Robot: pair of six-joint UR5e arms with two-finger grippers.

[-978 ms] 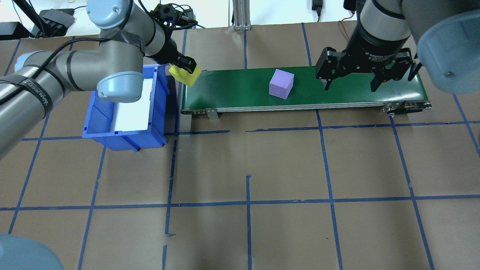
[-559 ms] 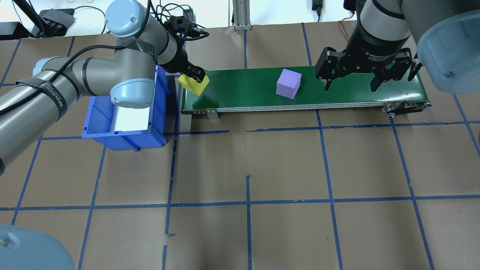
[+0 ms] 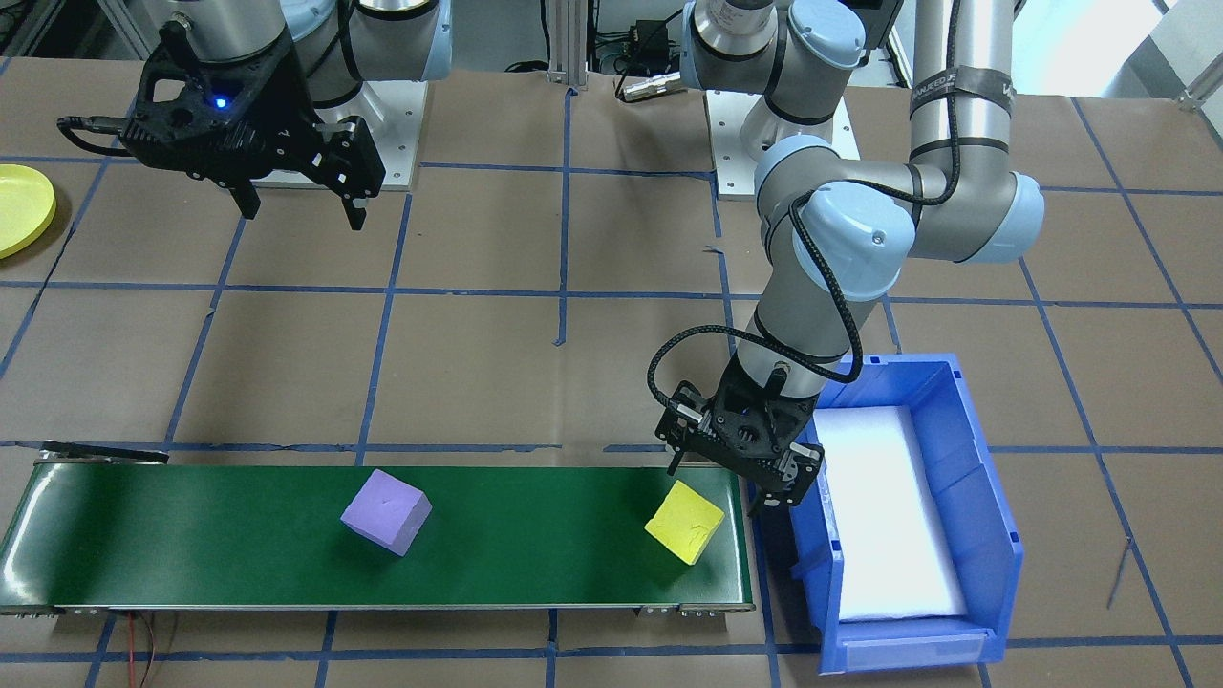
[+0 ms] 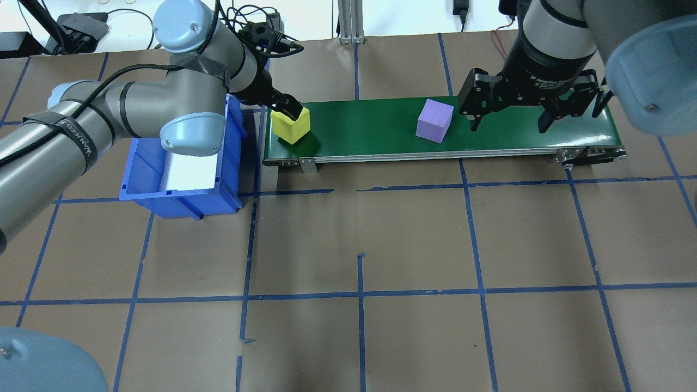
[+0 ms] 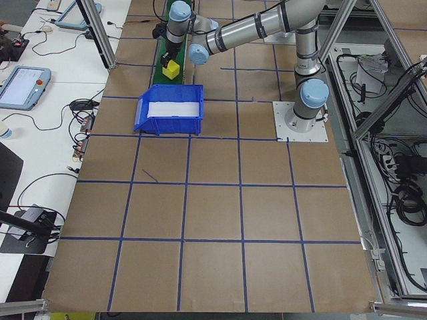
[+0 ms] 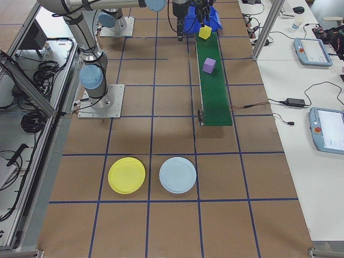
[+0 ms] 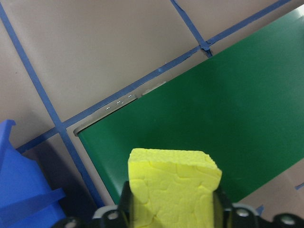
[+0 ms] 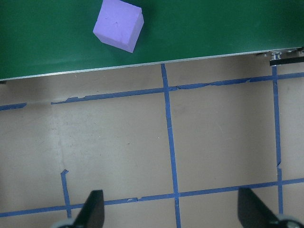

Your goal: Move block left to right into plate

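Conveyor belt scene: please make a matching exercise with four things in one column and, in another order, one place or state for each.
Things:
1. yellow block
2. purple block
3. yellow plate
4. right tool

Places or states:
a. on the table, beside a light blue plate
b. lying free on the belt
c. open and empty
d. at the belt's end by the blue bin, with the left tool at it

Pairs: 1-d, 2-b, 3-a, 4-c

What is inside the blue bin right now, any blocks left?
The blue bin shows only a white liner covering its floor; no blocks lie on it. The left arm covers part of the bin from overhead, and whatever lies under the liner is hidden.
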